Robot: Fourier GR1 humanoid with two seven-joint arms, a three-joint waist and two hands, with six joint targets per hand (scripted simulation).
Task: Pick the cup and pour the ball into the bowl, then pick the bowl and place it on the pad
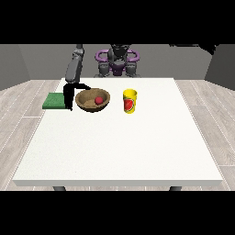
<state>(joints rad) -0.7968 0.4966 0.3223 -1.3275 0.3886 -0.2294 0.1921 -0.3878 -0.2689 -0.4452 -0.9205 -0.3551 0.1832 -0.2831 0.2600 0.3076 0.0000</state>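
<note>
- The wooden bowl (92, 100) is my task's thing now: the red ball (98, 99) already lies inside it, so I judge the pour done and the carry to the pad not yet done
- It sits near the tabletop's far edge, toward the far corner at the view's left, with the green pad (54, 101) just beside it at that side edge
- I expect it to be stiff and fairly light, with a smooth curved wall that could slip; I would take it at the rim on the pad side and keep it level, since the ball is free to roll
- It looks shallow, round and brown, darker inside, wide for its height
- The yellow cup (130, 101) stands upright near the bowl, toward the view's right, apart from it
- The hand at the view's left (69, 94) is at the bowl's rim, between bowl and pad; I cannot tell how its fingers lie
- Another hand shows partly at the top edge, toward the view's right
</note>
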